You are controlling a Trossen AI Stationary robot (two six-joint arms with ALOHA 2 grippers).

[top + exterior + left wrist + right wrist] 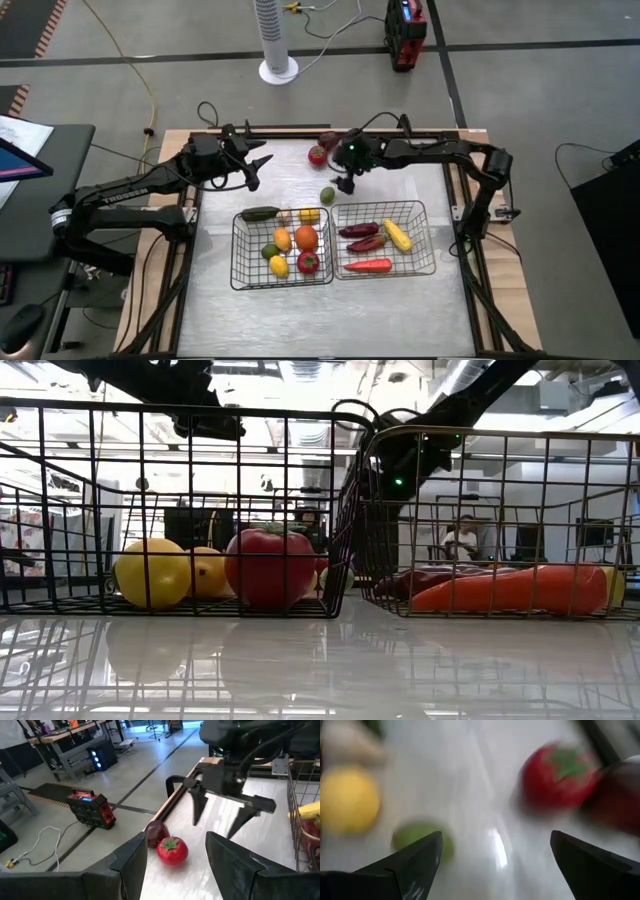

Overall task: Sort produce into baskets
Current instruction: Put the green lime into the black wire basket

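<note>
Two grey wire baskets stand side by side: the left basket [240, 250] holds round orange, yellow, green and red produce, the right basket [428, 240] long dark purple, red and yellow ones. A red tomato [317, 155] and a dark red piece [328, 140] lie on the table near its far edge, and a green round fruit [327, 195] lies just beyond the baskets. My right gripper [345, 183] is open above the table between the tomato and the green fruit [420, 840]. My left gripper [255, 165] is open and empty, left of the tomato [172, 850].
A dark green long vegetable [260, 213] lies at the left basket's far rim. The table's wooden frame [300, 131] runs close behind the tomato. A white fan base [278, 70] and a red device [405, 35] stand on the floor beyond. A person [460, 540] sits far behind.
</note>
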